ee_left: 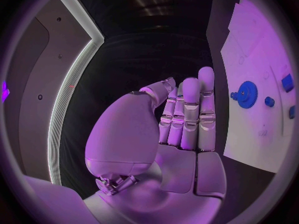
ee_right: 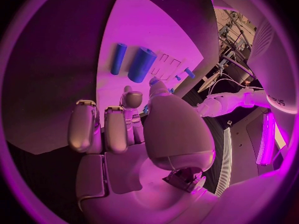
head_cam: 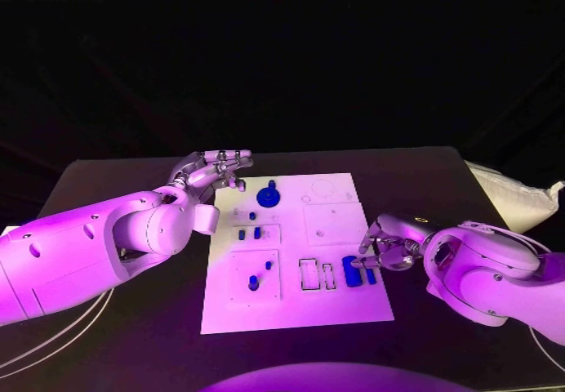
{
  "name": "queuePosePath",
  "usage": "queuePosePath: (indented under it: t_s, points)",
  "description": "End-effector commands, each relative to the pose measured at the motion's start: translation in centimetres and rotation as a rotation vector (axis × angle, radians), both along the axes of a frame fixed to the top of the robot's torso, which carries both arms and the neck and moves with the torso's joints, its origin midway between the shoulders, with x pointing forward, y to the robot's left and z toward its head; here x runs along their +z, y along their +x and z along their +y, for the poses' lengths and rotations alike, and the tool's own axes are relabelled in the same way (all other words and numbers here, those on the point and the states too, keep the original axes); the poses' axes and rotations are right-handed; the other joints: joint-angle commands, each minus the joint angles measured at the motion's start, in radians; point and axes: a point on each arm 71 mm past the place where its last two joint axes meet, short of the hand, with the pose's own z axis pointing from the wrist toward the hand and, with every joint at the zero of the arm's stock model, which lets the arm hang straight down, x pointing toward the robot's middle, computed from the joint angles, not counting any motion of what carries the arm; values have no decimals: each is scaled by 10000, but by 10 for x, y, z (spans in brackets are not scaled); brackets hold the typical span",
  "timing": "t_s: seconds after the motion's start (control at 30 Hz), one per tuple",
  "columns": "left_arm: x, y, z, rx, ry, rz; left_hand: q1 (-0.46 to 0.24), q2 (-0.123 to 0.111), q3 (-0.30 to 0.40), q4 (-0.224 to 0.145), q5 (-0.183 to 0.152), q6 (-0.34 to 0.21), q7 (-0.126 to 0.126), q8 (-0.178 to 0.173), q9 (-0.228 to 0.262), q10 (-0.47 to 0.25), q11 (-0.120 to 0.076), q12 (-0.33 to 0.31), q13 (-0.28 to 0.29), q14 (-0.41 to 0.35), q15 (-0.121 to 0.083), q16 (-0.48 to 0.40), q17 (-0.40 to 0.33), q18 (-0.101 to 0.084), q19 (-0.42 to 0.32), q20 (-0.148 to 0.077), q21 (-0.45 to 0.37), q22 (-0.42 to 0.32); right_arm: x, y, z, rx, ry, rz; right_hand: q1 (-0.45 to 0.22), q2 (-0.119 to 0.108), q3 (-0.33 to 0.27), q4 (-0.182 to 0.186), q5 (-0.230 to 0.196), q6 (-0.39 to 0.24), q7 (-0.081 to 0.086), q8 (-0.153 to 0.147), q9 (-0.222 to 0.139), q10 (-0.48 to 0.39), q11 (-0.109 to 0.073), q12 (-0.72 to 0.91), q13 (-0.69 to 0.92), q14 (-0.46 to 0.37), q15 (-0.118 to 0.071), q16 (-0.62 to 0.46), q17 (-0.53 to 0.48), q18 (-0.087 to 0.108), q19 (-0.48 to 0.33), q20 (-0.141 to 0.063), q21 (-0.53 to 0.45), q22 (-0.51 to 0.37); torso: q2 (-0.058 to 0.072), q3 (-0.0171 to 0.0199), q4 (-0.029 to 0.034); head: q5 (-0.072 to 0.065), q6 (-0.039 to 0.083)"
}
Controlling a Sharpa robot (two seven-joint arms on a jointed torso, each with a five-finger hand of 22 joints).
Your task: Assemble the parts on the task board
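Task board (head_cam: 335,245), white plate, lies mid black surface (head_cam: 130,343), long axis running away from robot. On far part of board a blue gear (head_cam: 269,196) w/ small knob; left wrist view shows same gear (ee_left: 246,94) plus a small blue round piece (ee_left: 269,101) beside it and blue bits at board edge. Mid board, left side: two small blue pegs (head_cam: 250,234) in a square recess. Near-left square recess holds two more blue pieces (head_cam: 258,275), one upright-looking, other slanted; exact seating can't tell. Near-right: empty rectangular outlines (head_cam: 313,274), then a thick blue cylinder (head_cam: 352,271) and a thin blue rod (head_cam: 370,274) just beside it, side by side, lying flat; right wrist view shows thick cylinder (ee_right: 142,64) and thin rod (ee_right: 118,58) parallel, close but apart. Left hand (head_cam: 215,173) at board's far-left corner, over surface edge next to board, near the gear but not touching it; left wrist view shows left hand (ee_left: 184,119) w/ fingers (ee_left: 190,102) straight and together, thumb alongside, nothing in it — released, empty. Right hand (head_cam: 386,245) at board's right edge, just beside thick cylinder and rod; in right wrist view right hand (ee_right: 124,129) has fingers curled down toward board, thumb forward. Contact w/ a part can't tell, so hold state can't tell. White bag-like object (head_cam: 518,196) at surface's far right edge.
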Motion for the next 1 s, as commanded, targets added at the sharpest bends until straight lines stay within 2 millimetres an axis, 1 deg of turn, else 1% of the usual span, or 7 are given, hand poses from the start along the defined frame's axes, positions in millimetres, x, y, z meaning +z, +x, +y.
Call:
queuePosePath:
  t_s: [0.03,0.3,0.43,0.57,0.67,0.83,1.0]
  points:
    - [1,0,-3,-207,-104,-33,58,33,-53,-18,26,-62,-25,39,3,-62,-28,52,-6,-51,-19,-32,-8,181,-65,33,-34,-16,-5,-1,1,53,-580,221,8,94,-116,0,-48,-27,-39,76,26,-74,-2,135,152,490,-23,55,37,-170,65,42,53,21,12,-6,-16,20,1]
    - [0,-1,-2,-214,-99,-13,58,33,-53,-18,26,-62,-25,39,3,-62,-28,52,-6,-51,-19,-32,-8,181,-65,33,-34,-16,-15,-2,8,286,-752,495,15,166,-216,3,-69,-2,-51,138,58,-42,-10,332,444,499,-27,102,112,-177,76,42,75,67,16,-11,-12,18,-20]
    - [0,-1,-2,-216,-99,-6,58,33,-53,-18,26,-62,-25,39,3,-62,-28,52,-6,-51,-19,-32,-8,181,-65,33,-34,-16,-21,-2,14,406,-740,614,16,177,-225,4,-71,2,-53,145,62,-43,-11,345,468,500,-27,107,120,-179,81,42,79,78,14,-2,-16,38,-28]
    - [0,-1,-1,-220,-97,8,58,33,-53,-18,26,-62,-25,39,3,-62,-28,52,-6,-51,-19,-32,-8,181,-65,33,-34,-16,-27,-2,18,465,-739,706,28,211,-244,1,-63,14,-58,164,71,-47,-14,368,518,500,-29,114,130,-179,77,42,81,80,14,-16,-6,35,-33]
    - [-1,-1,-1,-223,-95,19,58,33,-53,-18,26,-62,-25,39,3,-62,-28,52,-6,-51,-19,-32,-8,181,-65,33,-34,-16,-30,-1,19,479,-738,752,40,229,-252,-3,-55,19,-60,173,76,-50,-16,379,542,502,-30,123,144,-180,77,41,83,84,14,-16,-6,38,-33]
    - [-1,-1,-1,-220,-88,34,58,33,-53,-18,26,-62,-25,39,3,-62,-28,52,-6,-51,-19,-32,-8,181,-65,33,-34,-16,-33,0,20,388,-684,742,118,412,-290,-5,62,89,-85,250,117,-72,-36,412,680,504,-43,151,183,-180,73,32,94,101,17,-17,-10,46,-36]
    - [-1,-1,0,-207,-79,41,56,38,-64,-23,27,-70,-23,45,3,-78,-26,64,-8,-57,-16,-30,-15,181,-66,35,-39,-20,-31,1,19,154,-398,453,164,771,-324,-9,237,269,-151,386,203,-28,-90,520,935,519,-83,218,291,-200,128,2,152,222,8,-18,-14,63,-31]
